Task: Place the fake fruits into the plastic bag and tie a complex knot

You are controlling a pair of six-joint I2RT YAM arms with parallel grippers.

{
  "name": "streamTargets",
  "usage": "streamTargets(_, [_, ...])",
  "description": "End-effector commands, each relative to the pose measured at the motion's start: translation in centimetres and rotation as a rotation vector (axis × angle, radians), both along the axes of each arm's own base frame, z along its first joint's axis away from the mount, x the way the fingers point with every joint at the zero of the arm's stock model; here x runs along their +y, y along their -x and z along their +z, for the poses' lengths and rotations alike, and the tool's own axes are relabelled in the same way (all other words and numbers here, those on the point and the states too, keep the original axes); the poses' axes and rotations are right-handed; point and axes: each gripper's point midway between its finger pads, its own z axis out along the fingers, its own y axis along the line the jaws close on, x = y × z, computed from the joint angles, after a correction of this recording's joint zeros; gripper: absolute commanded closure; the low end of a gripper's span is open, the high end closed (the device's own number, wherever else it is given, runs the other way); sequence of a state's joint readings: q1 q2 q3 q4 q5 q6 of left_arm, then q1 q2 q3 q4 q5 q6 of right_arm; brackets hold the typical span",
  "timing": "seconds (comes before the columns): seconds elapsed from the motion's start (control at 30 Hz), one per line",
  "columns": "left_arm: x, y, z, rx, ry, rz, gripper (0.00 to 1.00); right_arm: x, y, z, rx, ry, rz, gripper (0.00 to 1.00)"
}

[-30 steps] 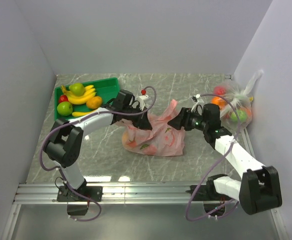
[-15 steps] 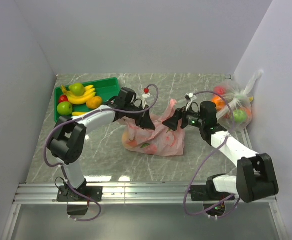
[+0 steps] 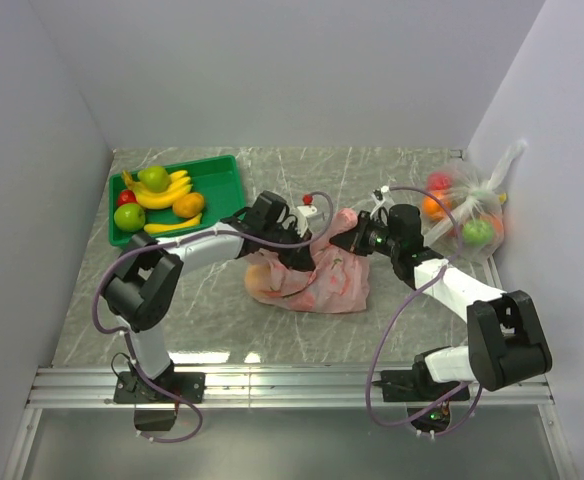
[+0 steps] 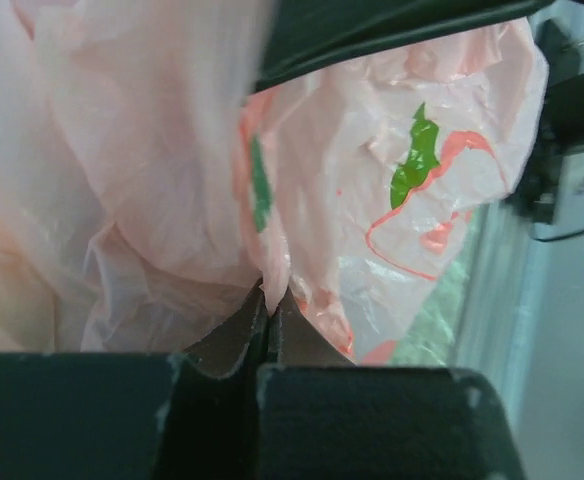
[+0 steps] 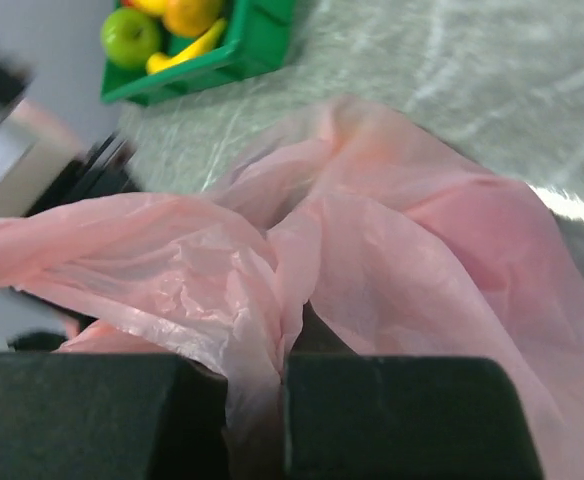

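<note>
Pink plastic bag [image 3: 317,282] slumped mid-table, pinched from 2 sides. Left end effector [image 4: 272,312] shut tight on a fold of film; right end effector [image 5: 257,365] likewise clamped on a bunched ridge. Risky from here: thin film, so any hard pull apart likely to tear it or slip it off the pads. Some fake fruits [image 3: 157,195] not bagged yet, piled in the green tray [image 3: 222,172] at the far-left corner. Grey marbled table [image 3: 372,170], plain pale walls [image 3: 292,70] on 3 sides.
</note>
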State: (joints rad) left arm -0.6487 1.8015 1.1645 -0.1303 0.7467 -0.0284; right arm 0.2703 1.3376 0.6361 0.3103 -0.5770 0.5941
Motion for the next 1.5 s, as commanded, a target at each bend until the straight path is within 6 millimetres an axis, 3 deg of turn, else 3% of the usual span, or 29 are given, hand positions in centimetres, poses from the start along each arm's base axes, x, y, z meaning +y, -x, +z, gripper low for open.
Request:
streamTargets(0.0, [0.0,-1.3,0.3,-0.140,-0.040,0.042,0.99,-1.4,-2.0,0.5,0.060,0.003,-0.166,1.00])
streamTargets(0.07, [0.2,-1.4,-0.1,-0.150,-0.049,0.045,0.99,-1.3,-1.7,0.5,0.077,-0.005,-0.144,1.00])
streamTargets(0.17, [0.2,-1.1,-0.2,-0.151,-0.041,0.027,0.98,0.1,-0.4,1.8,0.044,-0.053,-0.041,0.67])
streamTargets(0.2, [0.1,-0.9,0.2,-0.160,-0.023,0.008,0.97,0.2,-0.1,1.9,0.039,-0.059,-0.029,0.46])
streamTargets(0.23, [-0.1,-0.5,0.3,-0.158,-0.012,-0.005,0.97,0.4,0.1,2.0,0.025,-0.056,-0.016,0.40])
streamTargets(0.5, [-0.5,-0.5,1.7,-0.178,0.012,-0.042,0.92,1.8,-0.3,1.3,-0.003,0.026,-0.011,0.35])
streamTargets(0.63, [-0.8,-0.1,2.7,-0.214,0.029,-0.084,0.90,1.5,-1.1,-0.4,0.029,0.087,-0.061,0.40])
streamTargets(0.73, [-0.8,0.8,3.1,-0.229,0.027,-0.123,0.84,1.2,-1.8,-0.9,0.041,0.119,-0.086,0.56])
streamTargets(0.83, [-0.5,1.2,4.8,-0.240,0.034,-0.120,0.74,1.3,-1.9,-1.5,0.052,0.175,-0.071,0.80])
streamTargets(0.87, [-0.3,1.5,6.0,-0.250,0.044,-0.112,0.66,1.3,-1.9,-1.7,0.053,0.189,-0.064,0.94])
streamTargets(0.9, [0.0,1.1,6.8,-0.266,0.034,-0.086,0.61,1.2,-1.8,-2.1,0.050,0.215,-0.057,0.99])
streamTargets(0.93, [0.5,1.3,7.4,-0.254,0.022,-0.065,0.58,1.3,-1.8,-2.2,0.053,0.225,-0.052,1.00])
streamTargets(0.97, [1.1,1.4,9.6,-0.261,0.044,-0.024,0.50,1.3,-1.7,-2.2,0.052,0.226,-0.049,1.00])
streamTargets(1.03, [3.1,0.9,11.8,-0.252,0.075,0.049,0.36,1.3,-1.5,-1.8,0.037,0.225,-0.042,1.00])
streamTargets(1.07, [4.3,1.5,14.8,-0.246,0.134,0.099,0.15,1.3,-1.4,-1.6,0.029,0.226,-0.038,1.00])
streamTargets(1.1, [6.1,1.3,15.4,-0.226,0.158,0.132,0.08,1.3,-1.3,-1.5,0.024,0.229,-0.034,1.00])
streamTargets(1.13, [7.1,1.5,16.4,-0.225,0.180,0.160,0.03,1.4,-1.2,-1.2,0.016,0.228,-0.030,1.00])
streamTargets(1.23, [11.2,4.7,19.6,-0.258,0.235,0.218,0.01,1.5,-0.8,-0.9,0.010,0.228,-0.016,1.00])
streamTargets(1.37, [14.7,7.6,16.2,-0.223,0.130,0.306,0.01,1.9,-0.4,-0.7,-0.003,0.225,0.011,1.00])
streamTargets(1.47, [16.8,7.4,14.9,-0.203,0.072,0.419,0.01,2.2,0.0,-0.9,-0.017,0.239,0.035,1.00])
